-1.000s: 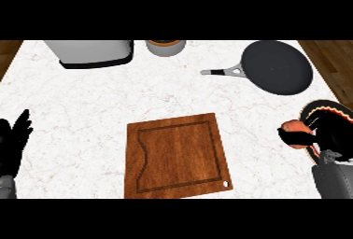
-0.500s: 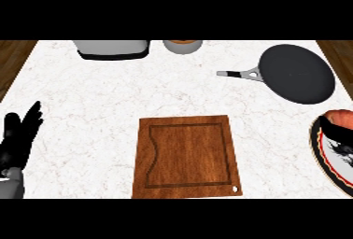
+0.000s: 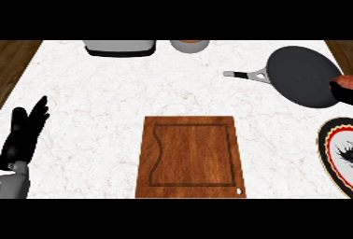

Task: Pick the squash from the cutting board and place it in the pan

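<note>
The right hand (image 3: 344, 89) is showing only as a dark sliver at the right edge, over the pan (image 3: 307, 76), its fingers untellable. A reddish bit beside it is too small to identify. The patterned plate (image 3: 335, 151) is running off lower right.

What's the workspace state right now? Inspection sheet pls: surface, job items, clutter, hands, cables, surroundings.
Surface: white marbled counter, no spills seen.
Job's things: cutting board near the front middle, nothing on it; dark pan at back right, handle pointing left, nothing in the visible part; an orange sliver at the right edge by the pan's rim, possibly the squash, too cut off to confirm.
Clutter: grey appliance and round container at the back edge; patterned plate at right, partly out of view.
Hands: left hand open, resting at the left edge; right hand barely in view beside the pan, grip unreadable.
Cables: nothing seen.
Surroundings: wooden floor beyond the counter's back corners.
</note>
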Controlling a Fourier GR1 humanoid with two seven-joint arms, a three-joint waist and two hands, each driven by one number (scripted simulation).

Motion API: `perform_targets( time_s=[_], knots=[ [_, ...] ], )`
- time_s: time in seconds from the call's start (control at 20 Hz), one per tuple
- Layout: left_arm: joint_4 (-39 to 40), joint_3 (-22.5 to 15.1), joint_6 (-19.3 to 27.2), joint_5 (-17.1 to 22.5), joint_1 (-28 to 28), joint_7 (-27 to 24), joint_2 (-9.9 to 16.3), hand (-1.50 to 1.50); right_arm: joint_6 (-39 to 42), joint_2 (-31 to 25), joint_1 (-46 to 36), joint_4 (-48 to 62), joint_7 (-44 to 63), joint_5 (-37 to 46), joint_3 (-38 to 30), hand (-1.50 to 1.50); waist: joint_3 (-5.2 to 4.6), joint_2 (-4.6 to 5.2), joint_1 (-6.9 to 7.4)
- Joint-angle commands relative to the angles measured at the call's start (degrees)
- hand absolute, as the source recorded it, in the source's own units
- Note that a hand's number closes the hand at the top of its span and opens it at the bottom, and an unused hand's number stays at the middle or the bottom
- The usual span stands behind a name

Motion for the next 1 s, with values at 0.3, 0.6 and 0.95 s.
perform_targets(
  time_s=[0.3,0.6,0.95],
  knots=[
    [-0.5,-1.2,-0.1,-1.0,1.3,-1.2,-2.0,0.00,-13.1,-5.6,-19.4,36.9,-12.4,-6.9,-7.4,1.50,0.09,0.50,1.55],
    [1.7,-1.3,0.9,-2.0,-4.3,0.4,-1.9,0.00,-18.7,-7.1,-22.9,51.9,-19.6,-8.8,-10.7,1.50,0.23,1.29,2.47],
    [2.7,-1.9,0.1,-2.0,-4.8,-1.1,-2.4,0.00,-18.1,-9.0,-25.6,57.5,-26.6,-14.4,-15.8,1.50,0.50,2.22,3.81]
  ],
)
